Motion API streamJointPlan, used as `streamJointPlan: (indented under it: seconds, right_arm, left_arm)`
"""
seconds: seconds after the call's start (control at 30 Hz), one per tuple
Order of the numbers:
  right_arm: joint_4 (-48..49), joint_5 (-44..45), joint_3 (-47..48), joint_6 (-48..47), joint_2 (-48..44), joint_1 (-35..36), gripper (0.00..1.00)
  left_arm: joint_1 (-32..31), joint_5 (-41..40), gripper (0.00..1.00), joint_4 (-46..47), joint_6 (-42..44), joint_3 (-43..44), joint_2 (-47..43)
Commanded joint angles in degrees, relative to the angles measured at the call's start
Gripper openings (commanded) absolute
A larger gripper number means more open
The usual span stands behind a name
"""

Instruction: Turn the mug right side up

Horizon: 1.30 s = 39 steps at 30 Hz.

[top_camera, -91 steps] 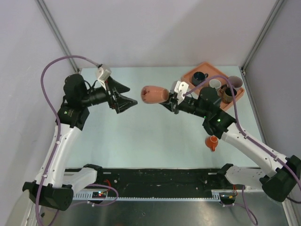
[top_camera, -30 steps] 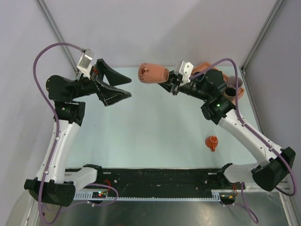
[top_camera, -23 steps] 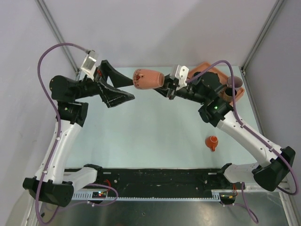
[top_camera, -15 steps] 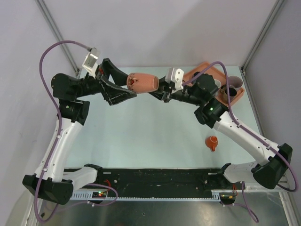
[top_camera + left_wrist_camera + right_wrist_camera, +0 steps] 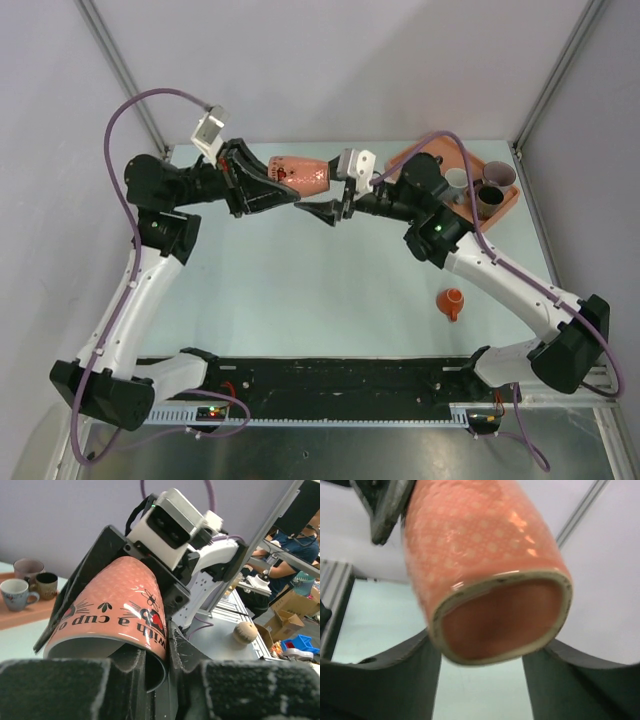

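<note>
The salmon-pink mug (image 5: 300, 173) hangs on its side in mid-air over the back of the table, its mouth toward the left arm and its base toward the right arm. My left gripper (image 5: 272, 183) is shut on the mug's rim (image 5: 160, 652), one finger inside the mouth and one outside against the lettered wall (image 5: 115, 610). My right gripper (image 5: 323, 196) stands open around the base end. In the right wrist view the mug (image 5: 480, 555) shows its base between the spread fingers (image 5: 385, 675), overlapping both fingertips.
An orange tray (image 5: 505, 205) holding several mugs sits at the back right. A small orange cup (image 5: 451, 302) lies on the table near the right arm. Both arms meet high over the table's rear middle.
The right gripper carried the mug leftward into the left gripper. The left jaws closed on the rim, and the right jaws opened off the mug's base.
</note>
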Motion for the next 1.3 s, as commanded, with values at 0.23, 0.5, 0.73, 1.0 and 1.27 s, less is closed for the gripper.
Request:
streamJointPlan:
  seconds: [0.23, 0.5, 0.73, 1.0, 1.27]
  right_arm:
    - [-19.5, 1.9, -7.7, -6.6, -10.4, -7.6, 0.91]
    - [-22.8, 8.3, -7.9, 0.3, -15.7, -11.7, 0.99]
    - [-25.2, 16.5, -0.8, 23.6, -13.8, -17.7, 0.99]
    - [-54.7, 36.0, 26.1, 29.1, 4.7, -2.6, 0.99]
    - [-67.8, 23.2, 38.1, 29.5, 15.5, 2.3, 1.0]
  left_arm:
    - [4.5, 8.8, 0.0, -2.5, 12.7, -6.7, -0.4]
    - [-6.4, -38.9, 0.0, -73.7, 73.4, 11.9, 3.5]
    - [-18.9, -59.5, 0.0, -78.5, 105.2, 3.7, -2.9]
    - [-23.9, -58.9, 0.0, -87.4, 142.6, -4.5, -8.1]
    - [-25.0, -63.1, 0.0, -96.5, 169.0, -11.0, -11.3]
